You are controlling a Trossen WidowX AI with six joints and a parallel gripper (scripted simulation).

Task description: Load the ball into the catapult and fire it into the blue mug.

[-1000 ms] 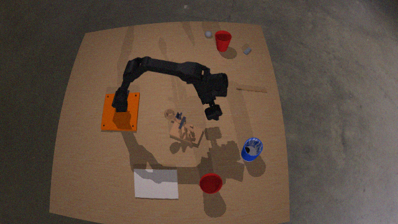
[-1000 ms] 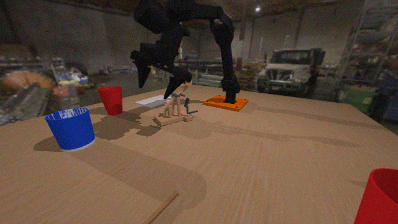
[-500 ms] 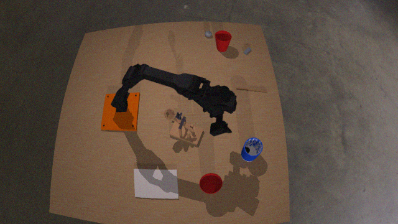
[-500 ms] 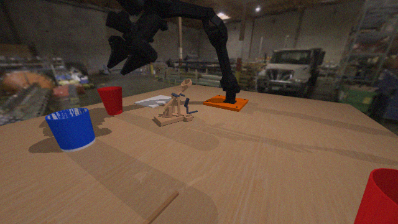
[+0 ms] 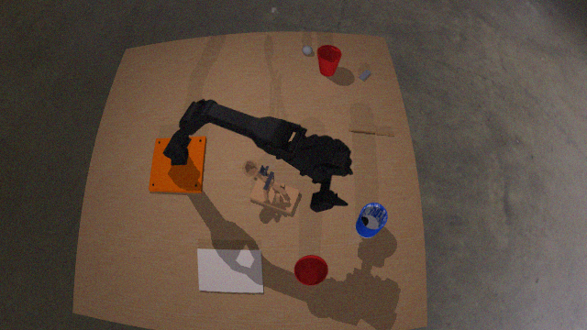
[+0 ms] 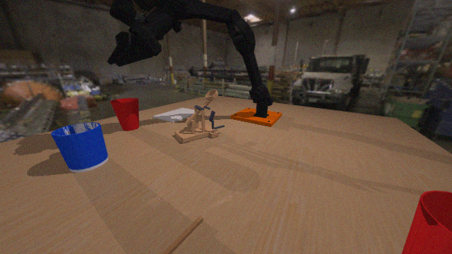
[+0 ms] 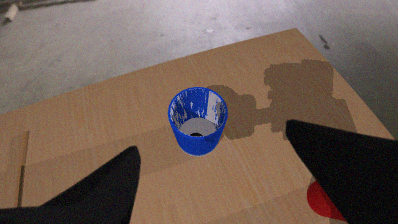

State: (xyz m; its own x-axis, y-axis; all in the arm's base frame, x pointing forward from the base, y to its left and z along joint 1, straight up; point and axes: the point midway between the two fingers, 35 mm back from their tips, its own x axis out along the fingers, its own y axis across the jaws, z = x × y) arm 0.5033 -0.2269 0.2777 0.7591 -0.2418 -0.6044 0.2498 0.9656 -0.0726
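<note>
The blue mug (image 5: pixel 368 229) (image 6: pixel 82 149) (image 7: pixel 199 145) stands upright near the right edge in the overhead view. A dark round spot shows on its floor; I cannot tell whether it is an object or a mark. The wooden catapult (image 5: pixel 293 204) (image 6: pixel 192 136) stands mid-table, its arm raised and no ball visible in its spoon (image 6: pixel 212 94). A small grey ball (image 5: pixel 307 49) lies beside the far red cup; it is out of the exterior view. My gripper (image 5: pixel 349 188) (image 7: pixel 213 140) is open and empty, raised above the table between catapult and mug.
One red cup (image 5: pixel 328 61) (image 6: pixel 429 226) stands at the far side, another red cup (image 5: pixel 311 270) (image 6: pixel 128 116) near the blue mug. A small grey block (image 5: pixel 365 75), a thin wooden stick (image 5: pixel 371 133) (image 6: pixel 185 234) and a white sheet (image 5: pixel 215 280) also lie on the table.
</note>
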